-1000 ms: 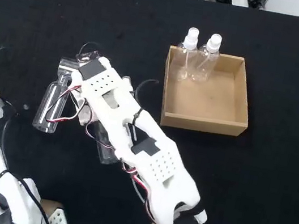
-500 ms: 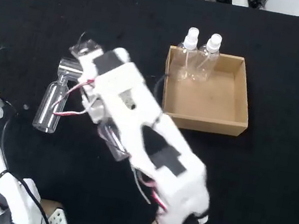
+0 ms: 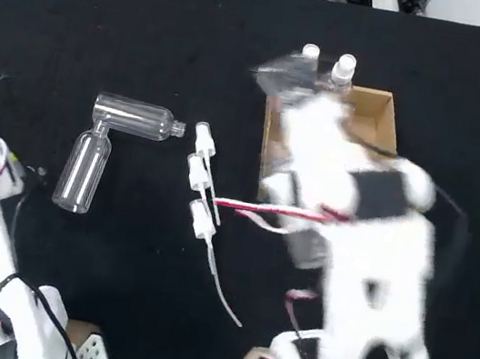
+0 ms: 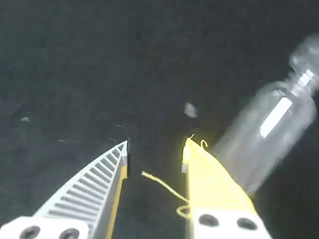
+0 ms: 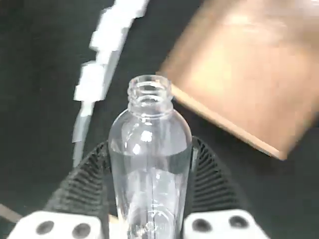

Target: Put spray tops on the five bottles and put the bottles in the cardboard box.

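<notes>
Right wrist view — tool around bottle

Likely lab: black robot table

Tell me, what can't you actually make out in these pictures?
- High view: the right arm over the cardboard box is a blur. It hides most of the box floor and the bodies of the two capped bottles.
- Right wrist view: the held bottle is cut off at the picture's edge, so its base is unseen. The spray tops are smeared.
- Left wrist view: the lying bottle is blurred, its neck indistinct.
</notes>
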Robot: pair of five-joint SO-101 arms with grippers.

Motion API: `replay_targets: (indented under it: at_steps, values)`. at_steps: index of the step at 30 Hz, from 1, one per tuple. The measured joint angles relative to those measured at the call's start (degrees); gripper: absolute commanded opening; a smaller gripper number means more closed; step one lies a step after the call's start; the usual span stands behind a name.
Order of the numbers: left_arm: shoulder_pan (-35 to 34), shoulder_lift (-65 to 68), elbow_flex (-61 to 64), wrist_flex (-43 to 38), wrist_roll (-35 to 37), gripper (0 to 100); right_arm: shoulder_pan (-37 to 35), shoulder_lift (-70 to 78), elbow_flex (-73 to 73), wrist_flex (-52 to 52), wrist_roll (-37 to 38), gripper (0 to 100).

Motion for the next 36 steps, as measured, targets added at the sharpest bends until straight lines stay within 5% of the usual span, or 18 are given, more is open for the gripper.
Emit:
replay_targets:
  at_steps: [6, 13, 24, 36]
  values:
    - [11.52, 0.00, -0.26, 2.73, 0.00, 18, 21.98, -9.32, 6.42, -4.22, 7.03, 2.6]
    - [26.11, 0.00, -0.26, 2.81, 0.00, 18, 40.97, -9.32, 28.04, -36.84, 7.12, 2.6]
    - [35.87, 0.00, 13.63, -13.80, 5.36, 18, 44.66, -0.09, 55.82, -96.35, -6.15, 2.6]
    - [36.22, 0.00, 15.47, -16.79, 7.82, 18, 44.66, 32.97, 57.23, -142.95, -12.40, 2.2]
